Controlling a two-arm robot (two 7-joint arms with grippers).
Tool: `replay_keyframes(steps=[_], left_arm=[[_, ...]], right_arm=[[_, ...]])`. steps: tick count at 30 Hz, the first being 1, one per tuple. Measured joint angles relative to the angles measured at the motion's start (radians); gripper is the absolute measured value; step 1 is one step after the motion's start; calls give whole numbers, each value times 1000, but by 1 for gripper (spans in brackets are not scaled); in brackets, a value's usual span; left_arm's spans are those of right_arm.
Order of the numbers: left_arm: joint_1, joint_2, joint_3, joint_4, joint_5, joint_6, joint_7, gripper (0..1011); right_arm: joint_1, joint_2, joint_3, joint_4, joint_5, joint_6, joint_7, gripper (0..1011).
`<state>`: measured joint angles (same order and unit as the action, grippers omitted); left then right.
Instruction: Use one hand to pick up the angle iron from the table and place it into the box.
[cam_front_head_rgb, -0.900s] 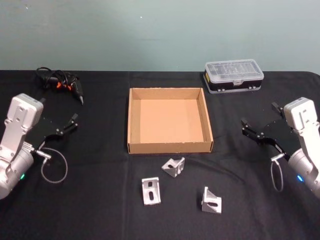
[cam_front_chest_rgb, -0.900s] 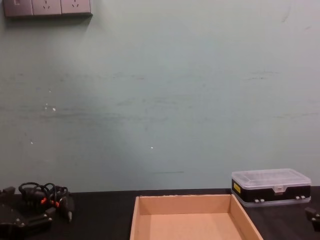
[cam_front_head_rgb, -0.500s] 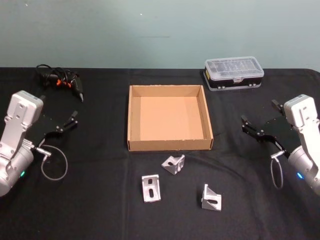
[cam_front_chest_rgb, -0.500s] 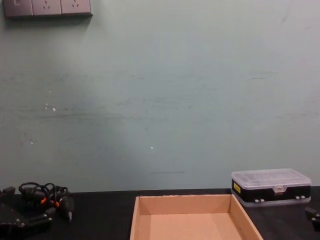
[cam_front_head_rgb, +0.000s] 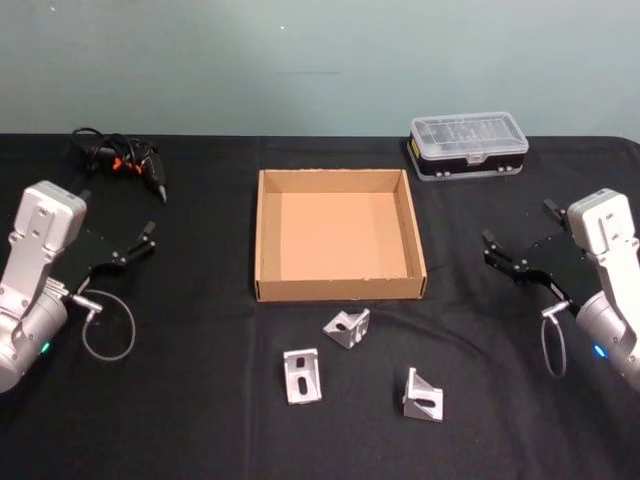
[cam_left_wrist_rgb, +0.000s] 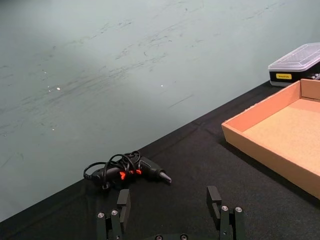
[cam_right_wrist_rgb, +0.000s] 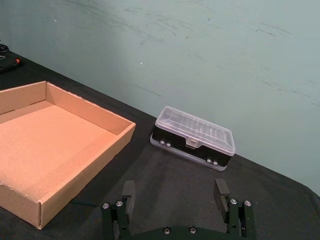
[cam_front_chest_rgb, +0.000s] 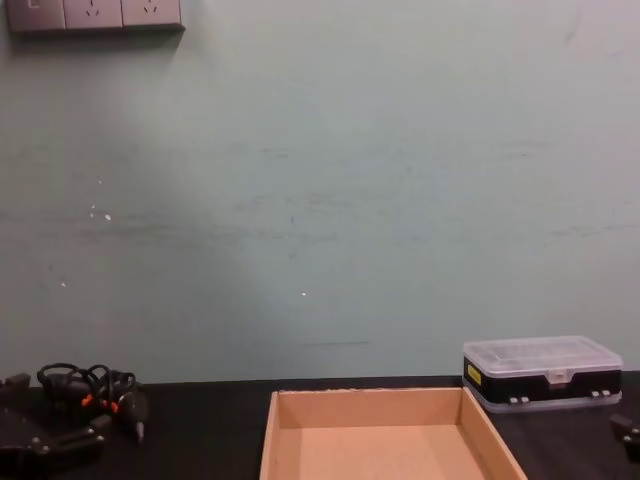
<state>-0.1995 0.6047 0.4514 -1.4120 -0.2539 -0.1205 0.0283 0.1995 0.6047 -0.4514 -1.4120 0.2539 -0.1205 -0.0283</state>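
My left claw (cam_left_wrist_rgb: 169, 199) hangs released, well left of the shallow tan cardboard box (cam_front_head_rgb: 340, 290); my right claw (cam_right_wrist_rgb: 174, 191), likewise released, well right of it. Three silver metal angle irons (cam_front_head_rgb: 347, 328) lie on the flat black table (cam_front_head_rgb: 190, 400), near the box's front wall, untouched.

The box (cam_front_head_rgb: 340, 291) sits mid-frame in the head view, its low walls the only rim to clear and its floor open. Below it, three angle irons (cam_front_head_rgb: 347, 328) lie apart from one another on the table (cam_front_head_rgb: 200, 400), each with open black top around it. The upper one lies near the box's front wall. Wide open strips run down both sides of the box. A corded tool (cam_front_head_rgb: 125, 162) crowds the upper left and a case (cam_front_head_rgb: 468, 146) the upper right, both well apart from the irons.
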Motion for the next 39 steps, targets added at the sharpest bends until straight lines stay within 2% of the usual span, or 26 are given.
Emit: replay_keyframes(steps=[39], left_arm=[[0, 0, 0, 0, 0, 0, 0, 1000]], right_arm=[[0, -1, 1, 0, -1, 0, 0, 1000]])
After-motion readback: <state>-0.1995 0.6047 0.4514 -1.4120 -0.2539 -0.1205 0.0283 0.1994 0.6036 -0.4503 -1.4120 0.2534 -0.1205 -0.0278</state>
